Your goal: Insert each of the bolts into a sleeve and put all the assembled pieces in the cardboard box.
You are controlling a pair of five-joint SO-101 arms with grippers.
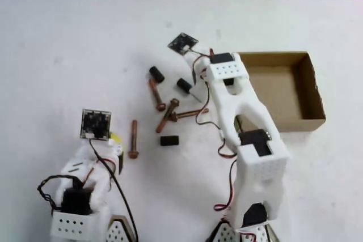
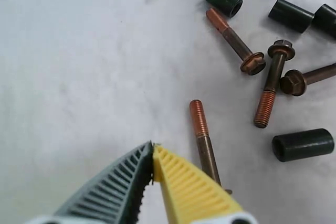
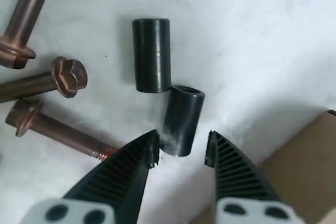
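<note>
- Nothing is assembled yet: four copper bolts (image 1: 133,138) and the black sleeves (image 1: 169,140) lie loose, mid-table (image 1: 68,38).
- No piece lies in the cardboard box (image 1: 283,92), at the right.
- The right gripper (image 3: 182,148) is spread, its jaws astride one sleeve (image 3: 182,116) without pinching it.
- The left gripper (image 2: 152,153) is clenched on nothing, just beside the nearest bolt (image 2: 203,140).

Left hand (image 2: 153,157) is pinched closed at its tips, right hand (image 3: 181,149) spread apart.
</note>
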